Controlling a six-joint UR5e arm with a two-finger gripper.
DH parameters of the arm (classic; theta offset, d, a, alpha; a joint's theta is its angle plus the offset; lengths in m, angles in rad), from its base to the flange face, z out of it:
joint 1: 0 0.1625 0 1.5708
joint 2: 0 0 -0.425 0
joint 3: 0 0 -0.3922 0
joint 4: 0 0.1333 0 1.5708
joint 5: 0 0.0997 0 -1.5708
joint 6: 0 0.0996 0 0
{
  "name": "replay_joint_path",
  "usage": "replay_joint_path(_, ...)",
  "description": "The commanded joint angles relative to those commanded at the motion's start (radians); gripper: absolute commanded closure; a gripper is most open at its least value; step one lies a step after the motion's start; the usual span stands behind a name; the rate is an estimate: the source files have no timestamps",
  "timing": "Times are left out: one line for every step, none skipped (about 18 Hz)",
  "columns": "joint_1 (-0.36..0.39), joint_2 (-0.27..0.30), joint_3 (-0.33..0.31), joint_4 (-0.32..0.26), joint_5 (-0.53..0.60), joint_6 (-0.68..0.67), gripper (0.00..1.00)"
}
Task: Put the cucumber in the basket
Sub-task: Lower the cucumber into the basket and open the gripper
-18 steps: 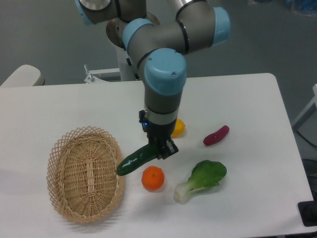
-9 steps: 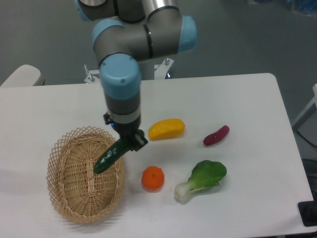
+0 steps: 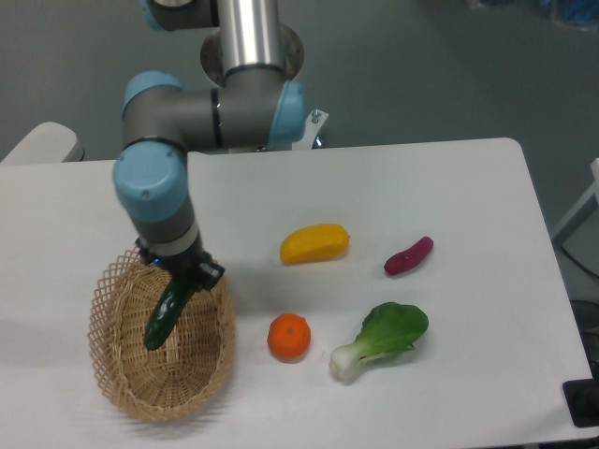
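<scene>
The dark green cucumber hangs tilted over the inside of the tan wicker basket, its lower end pointing down to the left. My gripper is shut on the cucumber's upper end, above the basket's back part. The basket lies at the table's front left. Whether the cucumber touches the basket floor I cannot tell.
To the right of the basket lie an orange, a yellow fruit, a purple sweet potato and a leafy bok choy. The table's front edge runs just below the basket.
My arm has carried the cucumber leftward from beside the orange to over the basket's middle. The yellow fruit, hidden before by the gripper, now shows.
</scene>
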Motion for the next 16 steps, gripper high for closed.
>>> replay_joint_path(-0.006,-0.009,-0.002,0.003,0.002,-0.005,0.78)
replay_joint_path(-0.012,-0.017,-0.006,0.006,0.002,-0.006,0.78)
replay_joint_path(-0.015,-0.023,-0.006,0.011,0.002,-0.008,0.77)
replay_joint_path(-0.017,-0.032,-0.006,0.021,0.002,-0.009,0.77)
replay_joint_path(-0.017,-0.038,-0.008,0.023,0.002,-0.011,0.77)
replay_joint_path(-0.022,-0.046,-0.011,0.026,0.002,-0.011,0.77)
replay_joint_path(-0.029,-0.052,-0.009,0.028,0.002,-0.012,0.76)
replay_joint_path(-0.029,-0.054,-0.011,0.029,0.002,-0.012,0.75)
replay_joint_path(-0.029,-0.057,-0.012,0.034,0.002,-0.012,0.74)
replay_joint_path(-0.031,-0.068,-0.012,0.037,0.003,-0.012,0.74)
replay_joint_path(-0.031,-0.069,-0.012,0.04,0.014,-0.012,0.74)
replay_joint_path(-0.032,-0.069,-0.012,0.038,0.028,-0.014,0.73)
replay_joint_path(-0.04,-0.071,-0.012,0.04,0.035,-0.012,0.72)
replay_joint_path(-0.04,-0.069,-0.006,0.04,0.038,-0.011,0.47)
replay_joint_path(-0.04,-0.066,0.0,0.041,0.04,-0.006,0.18)
replay_joint_path(-0.04,-0.062,0.003,0.04,0.04,-0.002,0.0)
